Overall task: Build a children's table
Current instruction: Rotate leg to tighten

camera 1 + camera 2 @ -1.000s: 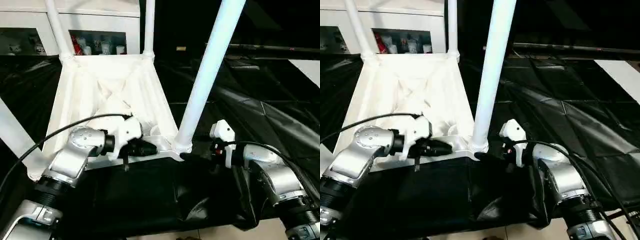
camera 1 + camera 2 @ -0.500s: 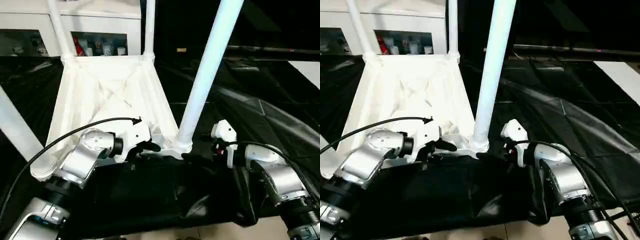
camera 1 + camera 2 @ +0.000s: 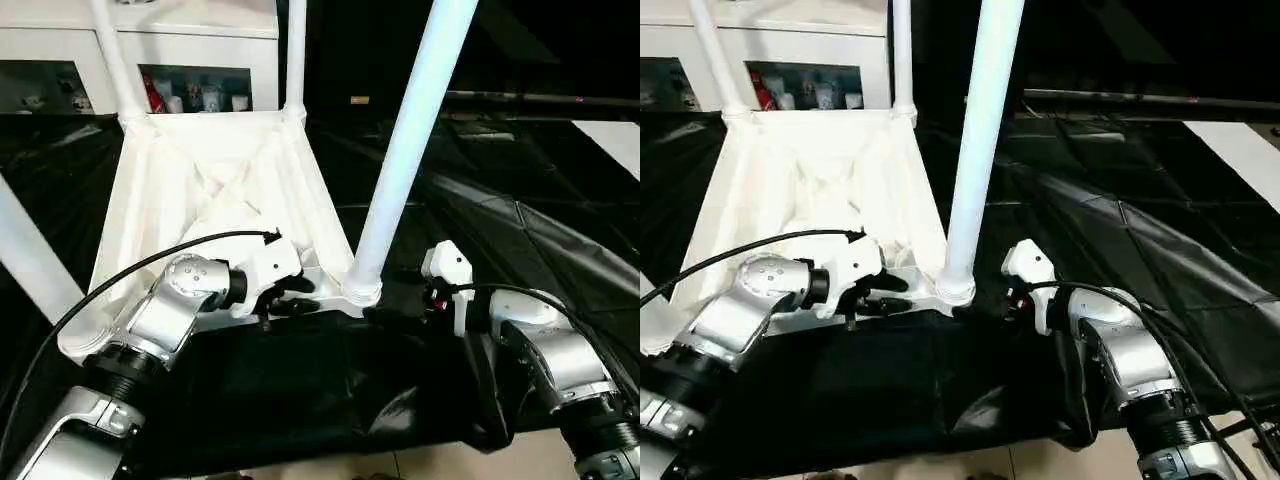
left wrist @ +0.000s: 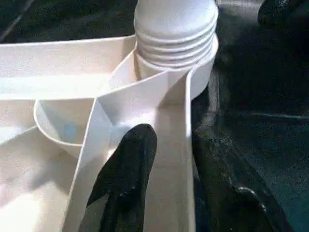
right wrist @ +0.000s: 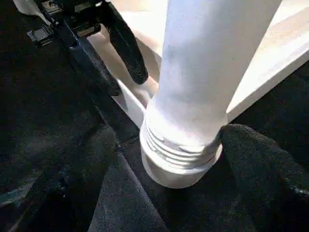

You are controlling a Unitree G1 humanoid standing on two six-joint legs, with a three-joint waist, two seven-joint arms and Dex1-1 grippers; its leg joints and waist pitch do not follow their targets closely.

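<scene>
Since a second before, the left gripper (image 4: 166,159) had loosened and moved slightly down at the table (image 3: 210,190) rim, its fingers (image 4: 128,164) straddling the wall without pinching. The right gripper (image 5: 159,145) stood wide around the near leg (image 3: 405,150). The white table lay upside down on the black cloth (image 3: 330,390), ribs showing, legs upright.

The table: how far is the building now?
The table top lies upside down with four legs standing in its corners. The left hand straddles the top's near rim, and the right hand, open, flanks the near right leg. Left: probably flipping it upright.
</scene>
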